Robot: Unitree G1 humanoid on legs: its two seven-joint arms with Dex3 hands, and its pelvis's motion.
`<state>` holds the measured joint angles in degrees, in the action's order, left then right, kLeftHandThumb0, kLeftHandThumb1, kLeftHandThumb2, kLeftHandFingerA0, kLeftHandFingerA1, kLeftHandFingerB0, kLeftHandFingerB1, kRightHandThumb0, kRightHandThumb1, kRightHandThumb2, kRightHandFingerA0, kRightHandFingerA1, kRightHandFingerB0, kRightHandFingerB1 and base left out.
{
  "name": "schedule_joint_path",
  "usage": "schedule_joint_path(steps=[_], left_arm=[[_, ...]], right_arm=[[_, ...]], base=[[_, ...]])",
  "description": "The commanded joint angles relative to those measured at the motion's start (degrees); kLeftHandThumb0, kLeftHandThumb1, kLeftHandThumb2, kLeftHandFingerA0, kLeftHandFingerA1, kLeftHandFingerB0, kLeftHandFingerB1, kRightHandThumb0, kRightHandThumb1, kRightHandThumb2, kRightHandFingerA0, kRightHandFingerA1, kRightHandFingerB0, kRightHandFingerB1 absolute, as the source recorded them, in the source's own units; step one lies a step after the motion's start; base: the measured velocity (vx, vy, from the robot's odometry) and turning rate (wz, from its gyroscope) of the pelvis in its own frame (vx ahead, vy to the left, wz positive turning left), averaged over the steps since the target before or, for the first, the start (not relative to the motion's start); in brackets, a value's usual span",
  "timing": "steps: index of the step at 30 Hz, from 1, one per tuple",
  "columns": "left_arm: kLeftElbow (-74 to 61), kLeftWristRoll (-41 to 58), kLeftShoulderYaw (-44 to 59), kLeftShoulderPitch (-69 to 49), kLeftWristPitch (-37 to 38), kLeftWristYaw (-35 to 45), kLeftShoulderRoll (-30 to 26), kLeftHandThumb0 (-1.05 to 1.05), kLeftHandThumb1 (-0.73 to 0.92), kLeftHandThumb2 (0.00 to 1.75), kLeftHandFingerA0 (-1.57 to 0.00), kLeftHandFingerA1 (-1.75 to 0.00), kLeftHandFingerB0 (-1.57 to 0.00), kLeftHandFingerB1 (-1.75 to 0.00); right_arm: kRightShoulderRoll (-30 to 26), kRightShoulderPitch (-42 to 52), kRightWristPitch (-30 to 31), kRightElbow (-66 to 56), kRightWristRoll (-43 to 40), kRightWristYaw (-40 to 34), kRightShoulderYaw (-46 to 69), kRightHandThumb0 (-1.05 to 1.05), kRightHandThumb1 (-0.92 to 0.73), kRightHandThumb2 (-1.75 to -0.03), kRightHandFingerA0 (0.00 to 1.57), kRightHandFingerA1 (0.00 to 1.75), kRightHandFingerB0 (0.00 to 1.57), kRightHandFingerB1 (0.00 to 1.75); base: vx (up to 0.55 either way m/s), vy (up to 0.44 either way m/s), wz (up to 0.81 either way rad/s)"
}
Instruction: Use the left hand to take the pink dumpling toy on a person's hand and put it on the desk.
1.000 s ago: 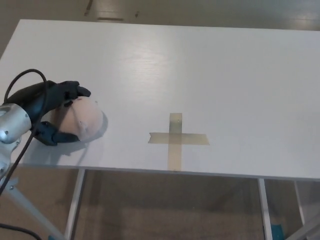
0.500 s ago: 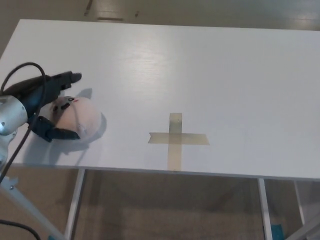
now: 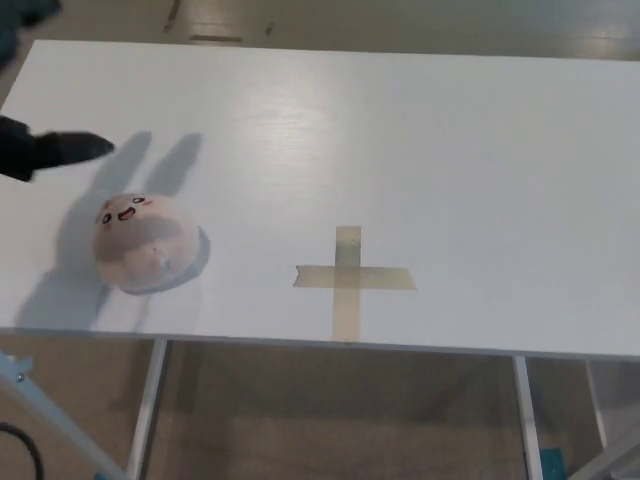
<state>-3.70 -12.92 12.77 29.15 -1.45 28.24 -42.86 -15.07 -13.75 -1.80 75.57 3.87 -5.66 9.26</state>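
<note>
- Left hand is up at the far left edge of the head view, only partly in shot, with one dark finger poking rightward over the desk.
- A second dark bit of the robot sits in the top left corner, blurred; too little shows to say what part it is.
- It holds nothing; the finger hangs free over the white top, well clear of the toy.
- So little of the hand shows that how wide the fingers are spread cannot be told.
- The dumpling sits on the desk, below and a little right of that finger, nearer the front edge.
- Pale pink and rounded, it has a small smiling face with red cheeks on its upper left side, turned up towards the hand.
- Its base is flat on the surface, with a soft shadow around it.
- Two long grey shadows fall on the desk between the hand and the dumpling.
- A tape cross lies flat on the desk farther right of the dumpling, well apart from it and from the hand.
- The right hand is out of shot.
</note>
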Motion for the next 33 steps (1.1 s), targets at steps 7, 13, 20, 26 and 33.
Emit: schedule_joint_path(steps=[7, 13, 20, 26, 33], left_arm=[[-25.2, 29.6, 25.9, -36.1, 8.2, 9.4, 12.2, -0.43, 0.41, 0.53, -0.54, -0.43, -0.42, -0.35], [-23.3, 37.0, 28.5, -53.0, 8.6, 16.7, 19.3, -0.31, 0.46, 0.54, -0.95, -0.75, -0.76, -0.54], [-12.1, 28.4, 23.2, -64.2, 13.6, 23.2, 16.8, -0.35, 0.5, 0.55, -0.83, -0.67, -0.77, -0.53], [-3.5, 17.5, 17.3, -67.5, 23.1, 17.9, 15.6, -0.36, 0.53, 0.56, -0.84, -0.61, -0.77, -0.53], [15.3, 5.0, 9.7, -62.3, 26.7, 6.1, 13.1, -0.42, 0.56, 0.57, -0.83, -0.55, -0.76, -0.5]], right_arm=[[-0.4, 2.2, 0.2, 0.5, 1.0, 0.0, -1.2, -0.27, -0.71, -0.61, 0.66, 0.45, 0.59, 0.43], [-0.5, 2.0, 0.3, 0.6, 1.3, -0.2, -1.7, -0.27, -0.71, -0.61, 0.66, 0.45, 0.58, 0.43], [-1.0, 2.4, 0.0, 0.6, 1.5, 0.2, -2.3, -0.27, -0.71, -0.61, 0.66, 0.45, 0.58, 0.43], [-0.6, 3.3, -0.1, 0.7, 1.6, -0.3, -3.0, -0.27, -0.71, -0.61, 0.67, 0.45, 0.59, 0.43], [-0.6, 4.5, -0.6, 0.6, 1.7, -0.2, -3.7, -0.28, -0.71, -0.61, 0.68, 0.46, 0.58, 0.43]], base=[[0.0, 0.0, 0.0], [0.0, 0.0, 0.0], [0.0, 0.0, 0.0], [0.0, 0.0, 0.0], [0.0, 0.0, 0.0]])
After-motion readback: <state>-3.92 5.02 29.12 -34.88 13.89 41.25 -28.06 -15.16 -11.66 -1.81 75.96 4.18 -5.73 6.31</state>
